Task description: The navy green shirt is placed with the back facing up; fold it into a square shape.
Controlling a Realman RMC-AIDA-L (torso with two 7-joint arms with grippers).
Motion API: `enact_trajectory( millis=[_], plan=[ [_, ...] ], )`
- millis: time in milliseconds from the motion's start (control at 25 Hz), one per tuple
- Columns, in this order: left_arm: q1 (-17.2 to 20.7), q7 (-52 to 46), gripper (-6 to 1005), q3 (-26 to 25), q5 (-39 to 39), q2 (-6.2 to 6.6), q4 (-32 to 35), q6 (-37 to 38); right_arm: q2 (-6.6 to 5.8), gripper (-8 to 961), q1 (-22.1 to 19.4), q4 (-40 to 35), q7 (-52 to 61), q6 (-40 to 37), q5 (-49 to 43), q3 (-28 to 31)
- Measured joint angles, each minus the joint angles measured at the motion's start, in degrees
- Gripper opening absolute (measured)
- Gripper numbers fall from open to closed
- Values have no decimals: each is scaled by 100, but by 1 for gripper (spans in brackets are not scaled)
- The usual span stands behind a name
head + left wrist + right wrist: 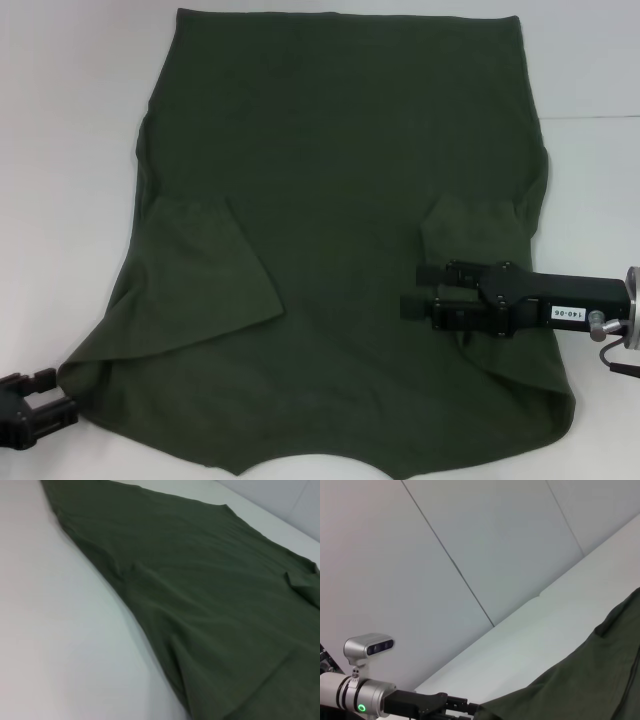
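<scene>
Nearest me, the collar end of the navy green shirt (340, 220) lies by the near table (60, 120) edge, its neckline dipping off the bottom of the head view. The shirt is spread flat and back up, hem at the far side, filling most of the white table. Both short sleeves are already turned inward onto the body: the left one as a broad flap, the right one as a smaller flap.

My right end effector (408, 290) hovers over the right part of the shirt, directly over the folded right sleeve, pointing left toward the middle. Its fingers look released with a gap between them, and I see no cloth in them. My left end effector (58, 392) sits at the near left corner, right by the shirt's shoulder corner; it is partly open.

I judge the side folds are next. To do this well, I should pinch the edge through all layers, lift only enough to clear the cloth, carry it straight across toward the centre line, and lay it down without dragging, so the fold stays parallel to the side seam.
</scene>
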Motion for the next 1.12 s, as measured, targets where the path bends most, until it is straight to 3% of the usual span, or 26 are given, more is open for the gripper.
enact_trajectory(
  millis=[320, 840, 1120],
  plan=[
    [-50, -32, 662, 358, 13, -3, -28, 118, 0, 819, -1, -1, 3, 36, 25, 4],
    [-159, -50, 656, 372, 4, -2, -25, 252, 0, 808, -3, -1, 3, 46, 43, 110],
    [-172, -149, 554, 441, 11, -2, 38, 314, 0, 802, -13, 0, 3, 10, 51, 160]
  ],
)
